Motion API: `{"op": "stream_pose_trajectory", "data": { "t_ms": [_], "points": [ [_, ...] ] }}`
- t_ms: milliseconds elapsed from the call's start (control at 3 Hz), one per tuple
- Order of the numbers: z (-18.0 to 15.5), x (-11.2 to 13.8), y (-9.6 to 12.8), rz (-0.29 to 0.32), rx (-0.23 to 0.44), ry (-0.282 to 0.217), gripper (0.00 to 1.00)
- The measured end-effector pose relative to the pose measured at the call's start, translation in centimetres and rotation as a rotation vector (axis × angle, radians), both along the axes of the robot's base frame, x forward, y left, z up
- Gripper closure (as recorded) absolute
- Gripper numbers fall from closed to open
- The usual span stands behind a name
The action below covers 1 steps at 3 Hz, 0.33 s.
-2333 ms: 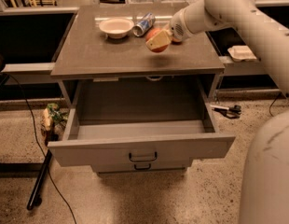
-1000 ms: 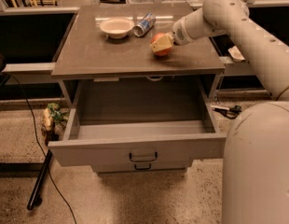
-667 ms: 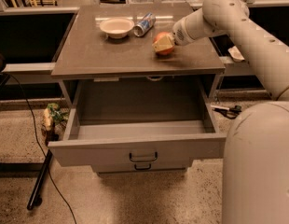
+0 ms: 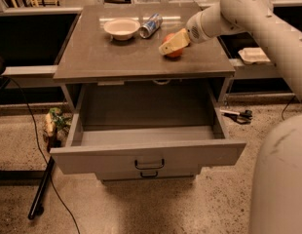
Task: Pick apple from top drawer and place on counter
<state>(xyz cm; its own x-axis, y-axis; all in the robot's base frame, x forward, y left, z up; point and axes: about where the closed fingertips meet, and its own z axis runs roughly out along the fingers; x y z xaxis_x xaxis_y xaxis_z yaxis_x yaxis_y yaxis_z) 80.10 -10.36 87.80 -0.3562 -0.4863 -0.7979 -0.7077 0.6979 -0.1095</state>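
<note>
From my seat, the drawer (image 4: 190, 152) stands pulled out below the counter (image 4: 112, 57) with nothing in it, so the picking half looks done. The step in hand is the set-down. The gripper (image 4: 172, 43) sits over the right middle of the counter. Its fingers are open at the apple (image 4: 175, 51), with one pale finger lying across the near upper side. The apple is at the surface and bears on it.

To do this well, I would draw the open fingers off slowly and evenly, since a round, glossy apple rolls at a sideways nudge. I would then lift straight up before swinging the arm (image 4: 248, 6) away. The spot is fair: well back from the front edge and clear of the bowl (image 4: 122, 28) and the can (image 4: 151, 25) to its left.

Left to right, the counter is flat, smooth grey-brown with a faint sheen, which I judge slippery. The bowl is shallow, pale and matt. The can lies on its side, a blue-and-silver cylinder that could roll. The apple is red-orange and smooth. The arm is rounded cream shell. The drawer is plain grey metal with a dark bar handle.
</note>
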Motion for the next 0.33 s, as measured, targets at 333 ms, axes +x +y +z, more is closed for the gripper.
{"op": "stream_pose_trajectory", "data": {
  "t_ms": [333],
  "points": [
    [2.9,-1.87,-1.29,-0.026,-0.044,-0.064,0.0]
  ]
}}
